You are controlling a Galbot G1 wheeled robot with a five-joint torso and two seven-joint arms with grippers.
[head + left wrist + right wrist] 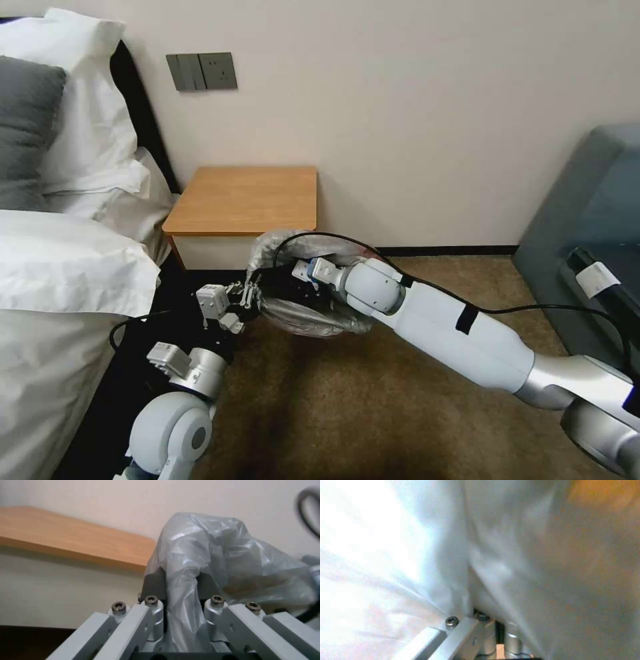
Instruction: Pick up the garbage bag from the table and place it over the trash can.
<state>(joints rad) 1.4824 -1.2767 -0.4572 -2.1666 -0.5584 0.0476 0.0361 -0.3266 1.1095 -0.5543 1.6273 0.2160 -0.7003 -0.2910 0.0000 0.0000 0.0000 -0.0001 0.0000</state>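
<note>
The left gripper's (181, 590) jaws are clenched on a bunched fold of the garbage bag (213, 555); in the left wrist view the film is pinched between the two dark pads (155, 585) and billows up past them. In the head view that gripper (248, 293) sits low, just in front of the counter's (247, 197) white drawer front, at the left edge of the bag. The right gripper (293, 272) reaches in from the right, its end buried in the bag's open mouth (307, 313); film drapes right over its fingers (480, 630), and I cannot tell whether those jaws grip anything.

The bag hangs between the two arms, near the floor, just in front of the counter's right corner and off its top. The trash can is presumably beneath it, hidden by the plastic.

The bag looks almost weightless, limp and slick. It will likely crumple, cling and slide rather than hold a shape, and it could tear if stretched hard. The best hold is the mouth edge at opposite sides, with a good fold gathered so it does not slip out.
</note>
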